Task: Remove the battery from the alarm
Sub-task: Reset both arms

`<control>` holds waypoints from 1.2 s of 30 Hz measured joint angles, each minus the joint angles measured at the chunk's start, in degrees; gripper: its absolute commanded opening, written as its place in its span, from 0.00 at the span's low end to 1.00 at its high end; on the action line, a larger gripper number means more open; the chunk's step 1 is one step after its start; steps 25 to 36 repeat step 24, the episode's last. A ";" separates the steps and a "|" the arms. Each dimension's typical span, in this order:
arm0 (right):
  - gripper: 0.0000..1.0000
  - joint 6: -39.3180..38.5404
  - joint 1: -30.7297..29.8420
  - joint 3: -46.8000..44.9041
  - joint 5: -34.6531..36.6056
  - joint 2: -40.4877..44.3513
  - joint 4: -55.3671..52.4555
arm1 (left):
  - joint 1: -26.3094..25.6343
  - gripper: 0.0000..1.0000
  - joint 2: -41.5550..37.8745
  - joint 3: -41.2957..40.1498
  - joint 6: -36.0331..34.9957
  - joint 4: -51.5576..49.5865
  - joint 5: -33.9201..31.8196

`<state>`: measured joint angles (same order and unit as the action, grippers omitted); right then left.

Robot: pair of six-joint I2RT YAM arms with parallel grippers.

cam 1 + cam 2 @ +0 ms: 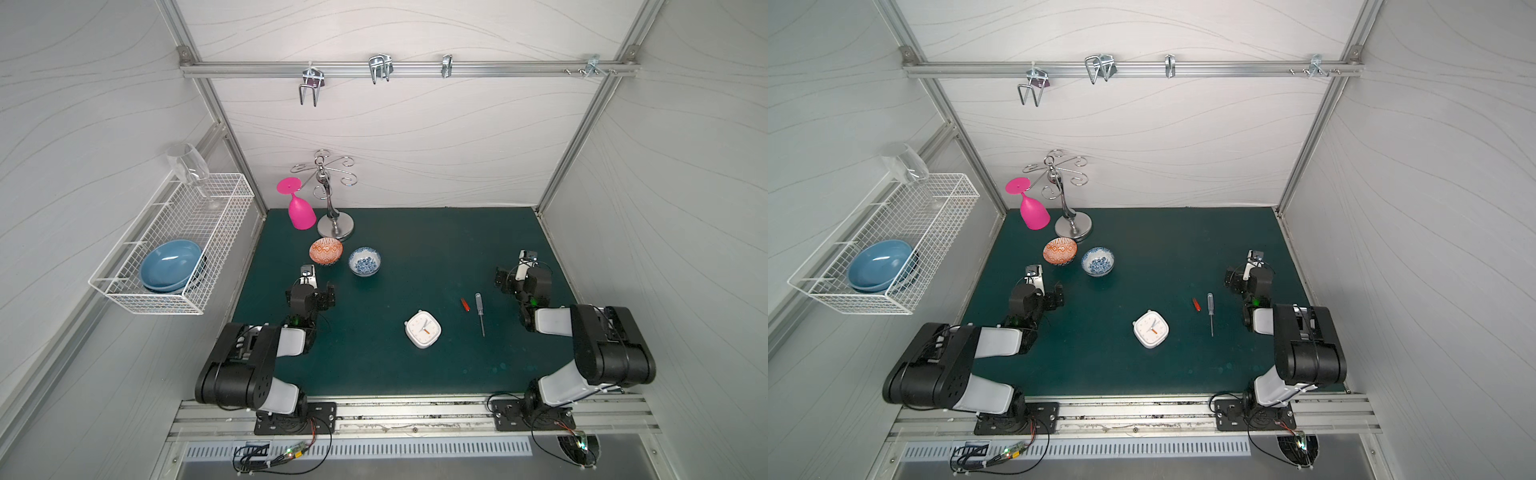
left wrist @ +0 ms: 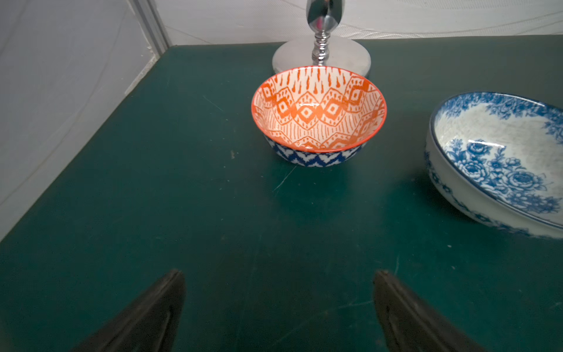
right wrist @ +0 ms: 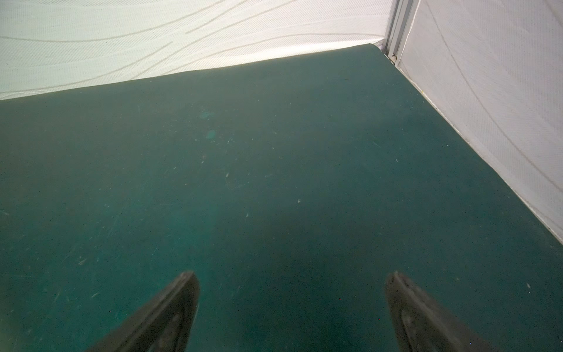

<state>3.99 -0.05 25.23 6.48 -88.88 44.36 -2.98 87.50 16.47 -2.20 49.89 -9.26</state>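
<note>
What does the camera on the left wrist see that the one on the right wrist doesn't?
Only the left wrist view: an orange patterned bowl, a blue floral bowl and the chrome stand's base, all beyond the left gripper. Both: a metal corner post where two walls meet, the green mat, white walls, and a pair of dark fingers spread open with nothing between them.

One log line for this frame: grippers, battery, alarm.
left gripper: open, empty | right gripper: open, empty | battery: on mat beside screwdriver, apart from alarm | alarm: face up on mat
</note>
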 measured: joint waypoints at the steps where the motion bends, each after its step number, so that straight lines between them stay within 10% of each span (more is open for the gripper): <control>1: 0.99 0.00 0.00 0.00 0.00 0.00 0.00 | 0.35 1.00 1.05 0.50 -0.26 -0.04 1.03; 36: 0.99 -0.52 -0.11 0.00 0.11 0.00 -0.02 | 5.44 1.00 1.46 6.71 1.95 -3.56 8.59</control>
